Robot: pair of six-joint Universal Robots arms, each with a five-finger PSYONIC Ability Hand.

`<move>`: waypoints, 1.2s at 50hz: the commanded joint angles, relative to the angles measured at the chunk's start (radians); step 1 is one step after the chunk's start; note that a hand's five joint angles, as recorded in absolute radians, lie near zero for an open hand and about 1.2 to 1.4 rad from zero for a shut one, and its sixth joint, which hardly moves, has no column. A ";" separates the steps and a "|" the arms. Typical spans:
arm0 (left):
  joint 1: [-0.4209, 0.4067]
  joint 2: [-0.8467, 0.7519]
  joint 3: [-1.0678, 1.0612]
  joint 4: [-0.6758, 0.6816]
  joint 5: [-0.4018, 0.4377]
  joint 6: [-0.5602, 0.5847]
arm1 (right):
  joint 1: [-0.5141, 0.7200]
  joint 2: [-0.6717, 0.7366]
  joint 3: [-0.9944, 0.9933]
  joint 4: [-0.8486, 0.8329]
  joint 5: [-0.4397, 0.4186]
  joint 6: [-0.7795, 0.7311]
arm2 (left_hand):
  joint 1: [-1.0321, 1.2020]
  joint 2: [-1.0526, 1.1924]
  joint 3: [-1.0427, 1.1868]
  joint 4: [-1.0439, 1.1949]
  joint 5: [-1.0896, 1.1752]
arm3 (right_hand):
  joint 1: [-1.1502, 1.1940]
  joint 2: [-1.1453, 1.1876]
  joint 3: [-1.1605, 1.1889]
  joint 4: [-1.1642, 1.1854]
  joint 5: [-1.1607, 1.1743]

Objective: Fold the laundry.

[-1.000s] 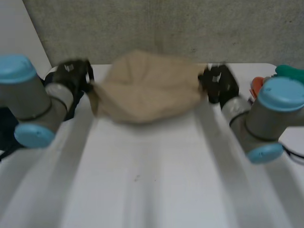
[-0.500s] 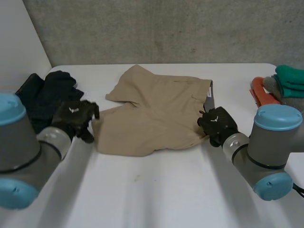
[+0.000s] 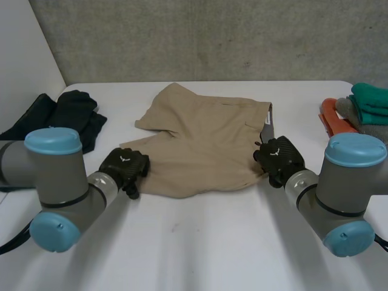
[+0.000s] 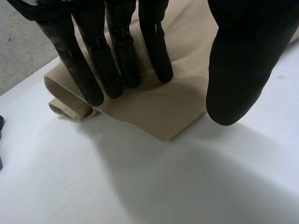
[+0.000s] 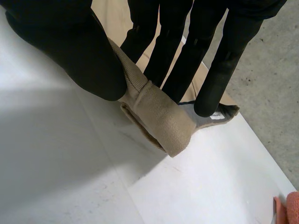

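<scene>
Robot lab: bare concrete wall [image 3: 212,36] behind white table [image 3: 212,254].

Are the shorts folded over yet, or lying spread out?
Spread out: both legs of the shorts lie apart, flat on the table, neither doubled over; the right robot hand pinches the waistband corner.

— The arms?
— Left arm [image 3: 66,182] and right arm [image 3: 342,182] are thick grey tubes with round light-blue caps [image 3: 53,140].
— The hands?
— Left hand [image 3: 124,170] and right hand [image 3: 280,160] are black, a small white mark [image 3: 125,159] on each back; slim segmented fingers [image 4: 119,51], a broad thumb [image 4: 243,60].
</scene>
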 commanded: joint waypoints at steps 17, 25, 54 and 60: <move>-0.025 -0.104 0.168 0.000 -0.054 0.030 | -0.016 -0.021 -0.010 0.011 0.012 -0.011 | 0.736 0.736 0.737 0.738 0.736 | 0.267 0.217 0.204 0.198 0.209; -0.035 0.125 0.034 -0.224 -0.087 0.027 | -0.011 -0.105 -0.011 0.171 0.007 -0.077 | 0.736 0.736 0.737 0.738 0.736 | 0.267 0.217 0.204 0.198 0.209; -0.140 0.008 0.407 -0.331 -0.209 0.280 | -0.075 -0.040 -0.223 0.427 0.016 -0.045 | 0.736 0.736 0.737 0.738 0.736 | 0.267 0.217 0.204 0.198 0.209; -0.123 -0.221 0.671 -0.120 -0.197 0.274 | -0.052 0.077 -0.315 0.164 0.093 0.005 | 0.736 0.736 0.737 0.738 0.736 | 0.267 0.217 0.204 0.198 0.209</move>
